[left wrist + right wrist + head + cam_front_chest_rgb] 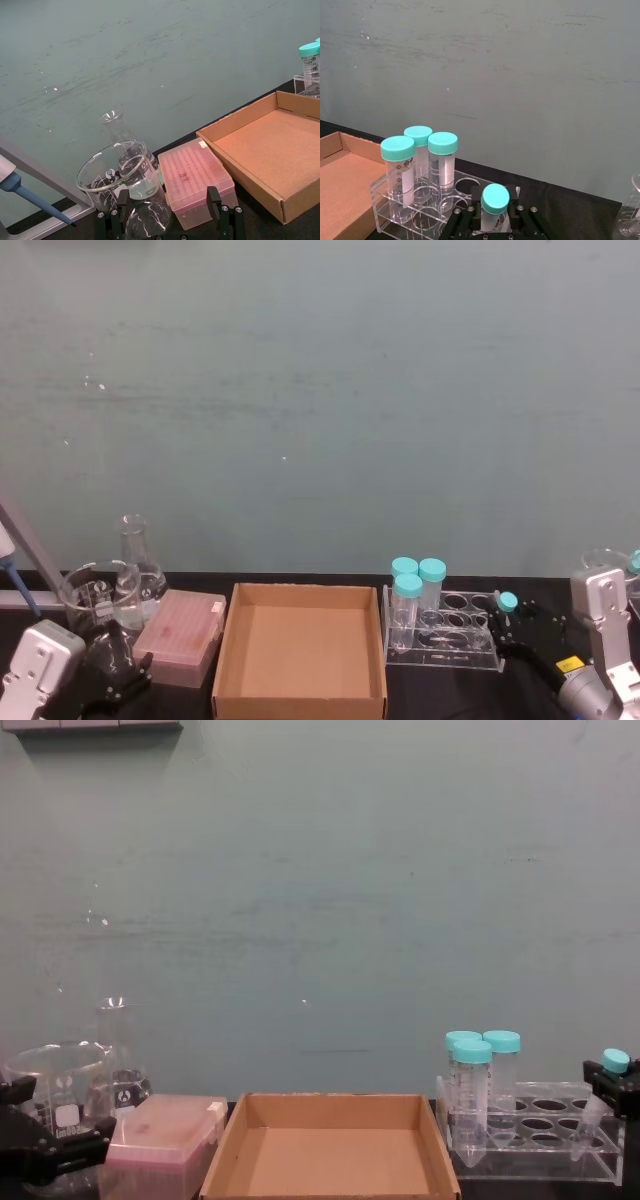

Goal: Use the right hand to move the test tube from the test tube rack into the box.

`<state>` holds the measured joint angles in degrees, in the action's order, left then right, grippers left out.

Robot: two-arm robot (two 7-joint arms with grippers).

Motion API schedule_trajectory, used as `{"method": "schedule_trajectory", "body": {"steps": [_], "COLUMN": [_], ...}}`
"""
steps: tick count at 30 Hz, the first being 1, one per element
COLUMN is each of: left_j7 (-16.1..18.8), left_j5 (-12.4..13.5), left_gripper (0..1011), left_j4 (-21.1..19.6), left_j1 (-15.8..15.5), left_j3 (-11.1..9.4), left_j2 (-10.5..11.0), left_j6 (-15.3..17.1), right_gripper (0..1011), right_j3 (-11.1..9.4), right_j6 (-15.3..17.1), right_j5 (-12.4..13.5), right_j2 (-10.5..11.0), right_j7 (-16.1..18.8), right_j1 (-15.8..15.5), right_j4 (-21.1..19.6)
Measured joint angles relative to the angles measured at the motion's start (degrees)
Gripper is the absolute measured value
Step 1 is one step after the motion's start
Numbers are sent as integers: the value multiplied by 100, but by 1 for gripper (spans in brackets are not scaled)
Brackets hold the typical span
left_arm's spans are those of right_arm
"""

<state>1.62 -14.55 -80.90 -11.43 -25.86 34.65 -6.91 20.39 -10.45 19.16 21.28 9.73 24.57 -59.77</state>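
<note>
The clear test tube rack (447,642) stands just right of the brown cardboard box (227,645), with three wide teal-capped tubes in its left end. At the rack's right end, the slim test tube (507,602) leans with its small teal cap up and its tip down in the rack (530,1138). My right gripper (495,214) is shut on the test tube (495,199) just below the cap. The chest view shows this gripper (612,1084) at the right edge. My left gripper (166,201) is parked open at the near left, beside the glassware.
A pink translucent box (180,637) lies left of the cardboard box. Left of it are a beaker (97,595) and, behind the beaker, a conical flask (138,558). A pipette stand (30,172) is at the far left. More glassware (605,565) stands behind the right arm.
</note>
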Motion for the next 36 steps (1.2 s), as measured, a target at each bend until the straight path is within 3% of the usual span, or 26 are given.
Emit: {"method": "schedule_trajectory", "body": {"steps": [2, 18, 36], "left_j7": [0, 0, 0], "left_j5": [0, 0, 1], "left_gripper": [1000, 1000, 1000], "left_j4": [0, 0, 0], "left_j1": [0, 0, 0], "left_j3": [0, 0, 0], "left_j2": [0, 0, 0], "left_j6": [0, 0, 0], "right_gripper": [260, 253, 253], "right_j3": [0, -124, -489], "right_j6": [0, -98, 159], "right_j5": [0, -220, -122], "right_j2": [0, -76, -95], "right_j7": [0, 5, 328], "right_j1": [0, -14, 62], "right_j4": [0, -63, -1249]}}
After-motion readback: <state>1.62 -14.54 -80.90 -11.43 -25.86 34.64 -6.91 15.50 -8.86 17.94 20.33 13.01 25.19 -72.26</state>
